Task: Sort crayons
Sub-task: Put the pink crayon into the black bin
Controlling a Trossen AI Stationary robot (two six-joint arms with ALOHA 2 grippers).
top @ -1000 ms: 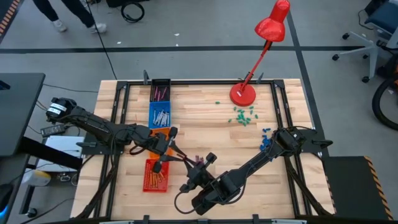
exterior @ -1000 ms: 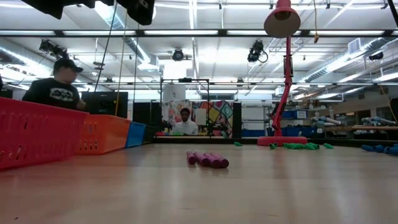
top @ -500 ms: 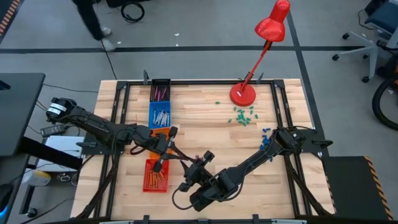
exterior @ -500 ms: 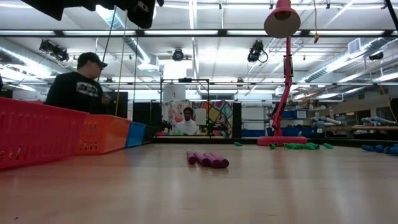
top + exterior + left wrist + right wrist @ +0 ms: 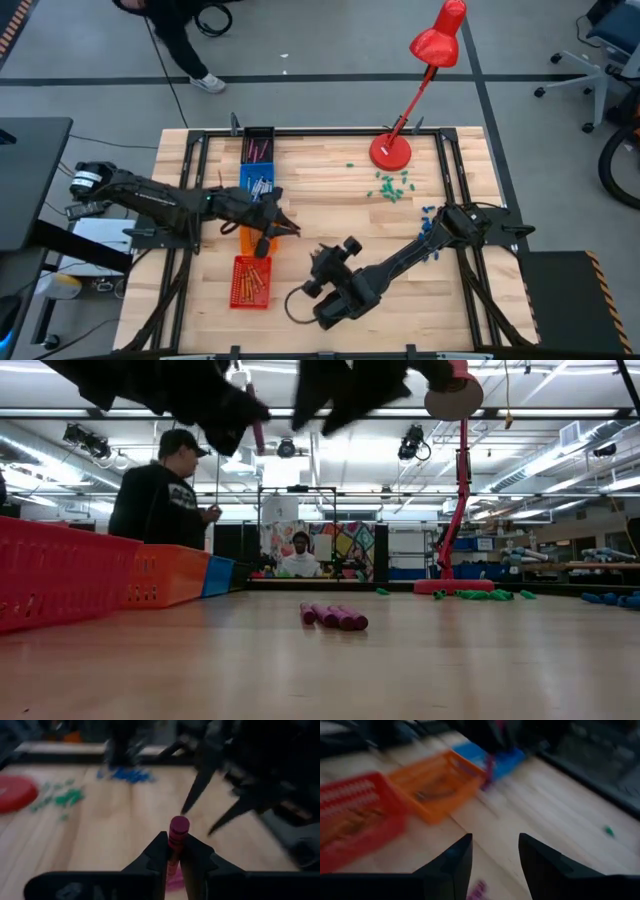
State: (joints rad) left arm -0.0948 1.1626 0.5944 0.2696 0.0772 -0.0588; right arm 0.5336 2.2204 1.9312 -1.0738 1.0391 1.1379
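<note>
My left gripper (image 5: 287,227) hangs above the table near the orange basket (image 5: 252,237), shut on one magenta crayon (image 5: 178,827). That crayon also shows as a pink stick (image 5: 258,432) in the low view. My right gripper (image 5: 325,262) hovers open just right of it, above the table's middle, with nothing between its fingers (image 5: 455,865). A few magenta crayons (image 5: 335,617) lie side by side on the wooden table (image 5: 340,215). The black basket (image 5: 259,147), blue basket (image 5: 258,186) and red basket (image 5: 250,281) each hold crayons. My left gripper pinches the magenta crayon between its two fingertips (image 5: 159,851), on the shaft (image 5: 173,854) below its top end. The fingers come nearly level and lie across the crayon. The crayon stands roughly upright, lifted clear of the table.
A red desk lamp (image 5: 391,151) stands at the far edge. Green bits (image 5: 390,186) and blue bits (image 5: 428,214) lie on the table's right half. The baskets form a row along the left side. A person (image 5: 165,490) stands beyond the table.
The two grippers were close together over the table's middle and have drawn apart. My left gripper has swung toward the far edge and the baskets, carrying the magenta crayon. Both arms have sunk into the top of the low view. The person has walked along behind the table.
</note>
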